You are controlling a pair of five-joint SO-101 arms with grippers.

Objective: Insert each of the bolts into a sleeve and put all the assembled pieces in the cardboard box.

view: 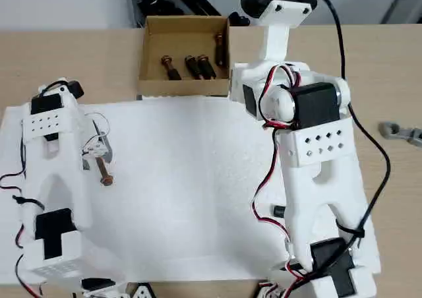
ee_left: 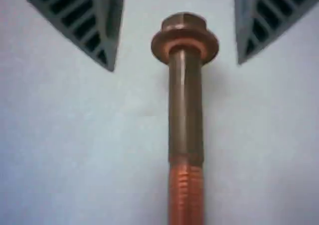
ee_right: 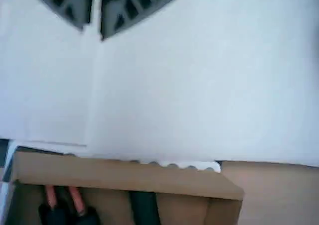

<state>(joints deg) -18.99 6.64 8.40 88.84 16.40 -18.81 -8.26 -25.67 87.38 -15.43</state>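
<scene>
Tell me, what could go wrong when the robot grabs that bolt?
The bolt lies loose on the white foam between the open fingers of the left gripper. Being round, it might roll or slip out as they close. The cardboard box sits far off, beside the right arm, so carrying the bolt there could bump that arm.

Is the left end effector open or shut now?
Open. The left end effector holds its fingers wide apart, one each side of the bolt, not touching it.

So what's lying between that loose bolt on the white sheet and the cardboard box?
Nothing but bare white sheet: in the high view, the stretch from the bolt to the cardboard box holds no other object.
</scene>
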